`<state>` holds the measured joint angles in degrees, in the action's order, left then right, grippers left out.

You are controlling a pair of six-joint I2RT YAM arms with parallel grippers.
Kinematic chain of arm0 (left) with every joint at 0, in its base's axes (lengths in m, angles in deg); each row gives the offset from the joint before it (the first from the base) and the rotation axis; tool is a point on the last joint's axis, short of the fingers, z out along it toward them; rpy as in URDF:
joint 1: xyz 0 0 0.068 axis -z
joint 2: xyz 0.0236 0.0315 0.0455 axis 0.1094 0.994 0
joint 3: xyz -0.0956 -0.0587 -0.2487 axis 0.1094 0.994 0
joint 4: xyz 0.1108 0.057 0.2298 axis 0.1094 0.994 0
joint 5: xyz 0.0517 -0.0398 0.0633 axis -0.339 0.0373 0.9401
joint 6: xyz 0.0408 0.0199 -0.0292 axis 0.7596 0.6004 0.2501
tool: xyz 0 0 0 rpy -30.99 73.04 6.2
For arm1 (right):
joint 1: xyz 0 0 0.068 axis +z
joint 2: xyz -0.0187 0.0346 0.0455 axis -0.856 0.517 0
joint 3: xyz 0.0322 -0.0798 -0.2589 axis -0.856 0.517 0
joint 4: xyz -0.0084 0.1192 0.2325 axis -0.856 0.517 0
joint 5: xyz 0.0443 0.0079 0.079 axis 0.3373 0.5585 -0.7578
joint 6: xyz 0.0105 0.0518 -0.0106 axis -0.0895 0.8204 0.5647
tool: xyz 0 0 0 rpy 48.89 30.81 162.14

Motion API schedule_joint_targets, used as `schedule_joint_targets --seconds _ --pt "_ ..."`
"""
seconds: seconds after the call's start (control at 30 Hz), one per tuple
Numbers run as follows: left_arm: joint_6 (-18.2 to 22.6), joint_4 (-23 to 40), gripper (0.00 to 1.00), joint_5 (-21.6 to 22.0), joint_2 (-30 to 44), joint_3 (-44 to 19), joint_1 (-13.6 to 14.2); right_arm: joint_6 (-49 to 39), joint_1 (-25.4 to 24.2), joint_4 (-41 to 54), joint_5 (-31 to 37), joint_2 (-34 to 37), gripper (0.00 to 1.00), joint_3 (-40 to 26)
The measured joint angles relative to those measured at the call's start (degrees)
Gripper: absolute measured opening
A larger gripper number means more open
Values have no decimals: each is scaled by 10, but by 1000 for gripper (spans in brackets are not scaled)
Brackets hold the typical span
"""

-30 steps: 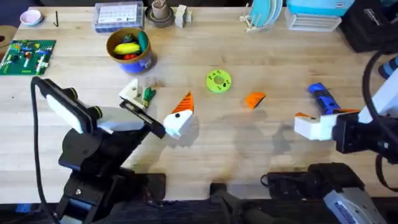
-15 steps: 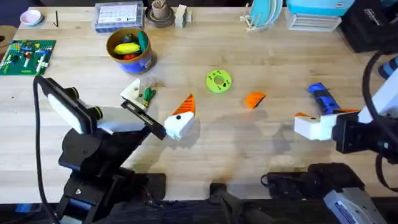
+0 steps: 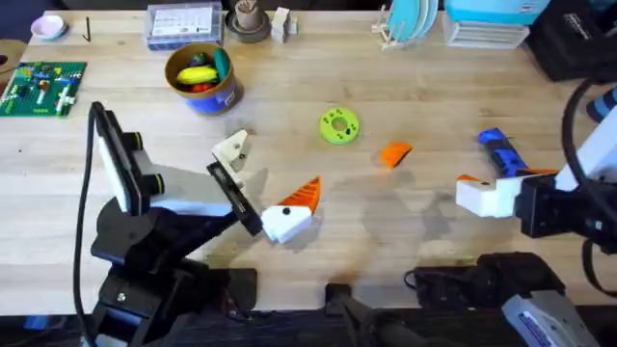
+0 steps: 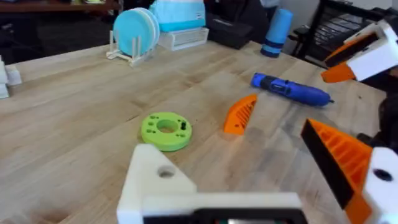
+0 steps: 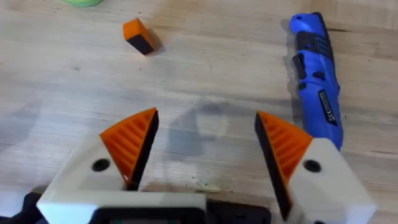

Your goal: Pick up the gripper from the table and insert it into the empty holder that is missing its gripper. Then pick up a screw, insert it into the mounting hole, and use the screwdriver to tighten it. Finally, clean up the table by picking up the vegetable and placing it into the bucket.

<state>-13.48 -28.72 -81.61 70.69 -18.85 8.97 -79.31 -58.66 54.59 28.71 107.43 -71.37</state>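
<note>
Overhead view, to begin: finds the orange wedge [image 3: 395, 153] lying loose on the bench [image 3: 424, 87], between the green disc [image 3: 338, 125] and the blue screwdriver [image 3: 501, 152], touching neither. Looks, judging by the moulded plastic, light and stiff, so likely to skate across the wood if nudged from one side only. Seems to rest on one flat flank in the left wrist view [image 4: 239, 114], ribbed face turned sideways and thin tip pointing toward the screwdriver [image 4: 292, 89]. Calls for a pinch across the two broad flat flanks near the thick end, not across the taper, where smooth faces would probably squeeze it out. Needs only gentle force; looks unlikely to crush, though a skewed grip may twist it and spoil the line-up for seating. Shows the left claw [image 3: 270, 172] spread wide and carrying nothing, hovering over the bench well short of the wedge, one side a bare white holder [image 4: 158, 186] with its mounting hole showing, the other fitted with an orange pad [image 4: 339, 162]. Shows the right claw [image 5: 208, 146] likewise parted and empty, both orange pads in place, low over the wood just beside the screwdriver [image 5: 317, 74], with the wedge [image 5: 138, 36] farther off. Suggests, as the better bet, taking the wedge with the complete right claw and presenting it thick end first to the bare holder
</note>
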Motion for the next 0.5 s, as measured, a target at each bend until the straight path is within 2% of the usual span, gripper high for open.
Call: schedule_joint_targets --seconds 0.17,0.23,0.5 --pt "0 2 992 -35 0 0 0 0 0 0 0 0 994 0" --pt "13 4 992 -57 0 0 0 0 0 0 0 0 994 0" --pt "45 6 992 -80 0 0 0 0 0 -15 0 0 994 0"
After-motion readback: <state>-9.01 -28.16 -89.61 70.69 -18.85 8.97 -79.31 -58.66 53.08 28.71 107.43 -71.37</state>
